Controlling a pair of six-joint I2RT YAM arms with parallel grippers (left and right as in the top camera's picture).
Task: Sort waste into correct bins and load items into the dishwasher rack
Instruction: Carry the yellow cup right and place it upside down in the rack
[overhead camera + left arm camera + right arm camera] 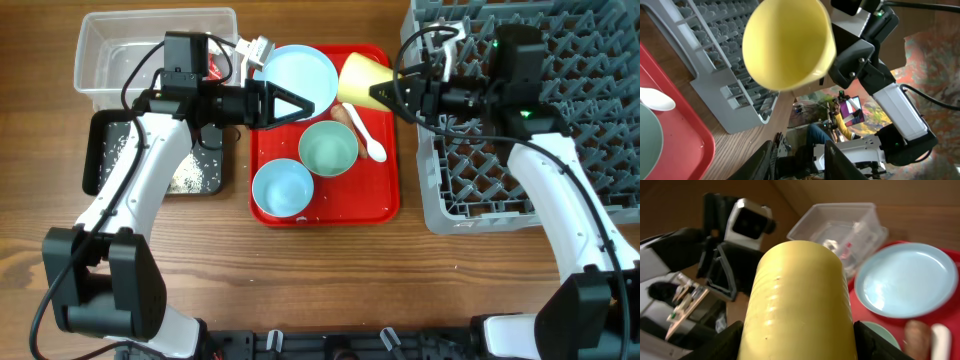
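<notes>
Overhead, the right gripper [383, 95] is clamped on the yellow cup [360, 78], which lies on its side over the far right corner of the red tray [388, 205], beside the rack [560, 30]. The cup leaves a brown bit [343, 113] near the spoon [368, 137] uncovered. The left gripper [290, 103] hovers over the plate [300, 70], fingers apart and empty. Its arm covers part of the black tray [100, 150] and most of the wrapper [214, 66] at the clear tub's [100, 50] right wall.

So the yellow cup [800, 295]'s clamped in the right tool [799, 340], pale blue plate [907, 280] and clear tub [840, 222] behind it.
</notes>
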